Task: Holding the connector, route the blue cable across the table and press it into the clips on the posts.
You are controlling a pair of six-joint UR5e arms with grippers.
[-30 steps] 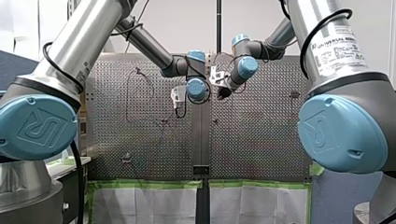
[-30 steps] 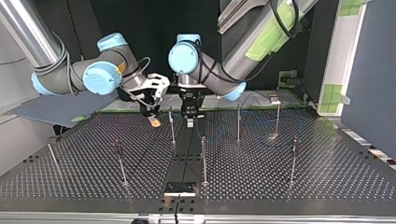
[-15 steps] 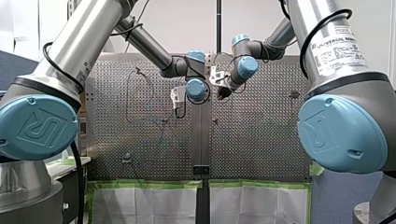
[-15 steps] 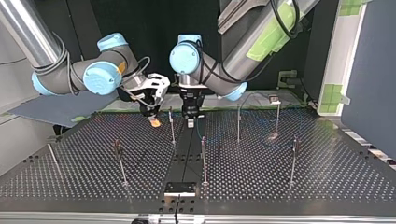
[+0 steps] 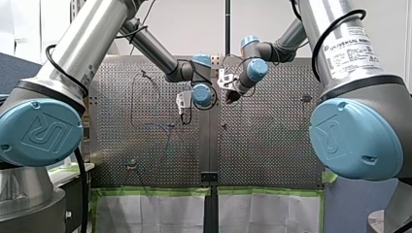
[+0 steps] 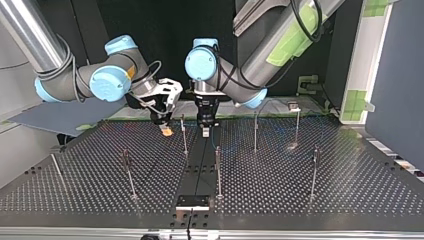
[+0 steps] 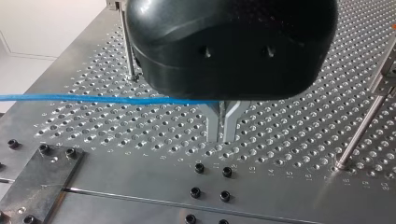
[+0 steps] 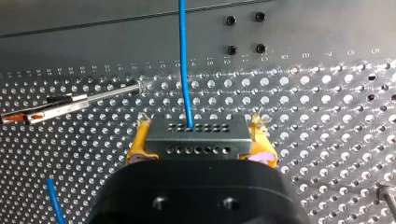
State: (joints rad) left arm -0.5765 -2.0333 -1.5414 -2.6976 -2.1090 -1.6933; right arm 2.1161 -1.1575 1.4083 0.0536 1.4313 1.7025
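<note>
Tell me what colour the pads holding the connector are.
Yellow. The pads of my right gripper clamp the connector; the right wrist view shows it best.

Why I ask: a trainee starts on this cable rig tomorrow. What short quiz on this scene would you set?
1. True or false: my right arm's jaws are empty.
2. Pick one: the pads clamping the connector are A) yellow, B) blue, C) white.
3. Short answer: in the left wrist view, what runs sideways up to my left arm's jaws?
Key: 1 false, they are shut on the connector. 2 A. 3 the blue cable.
</note>
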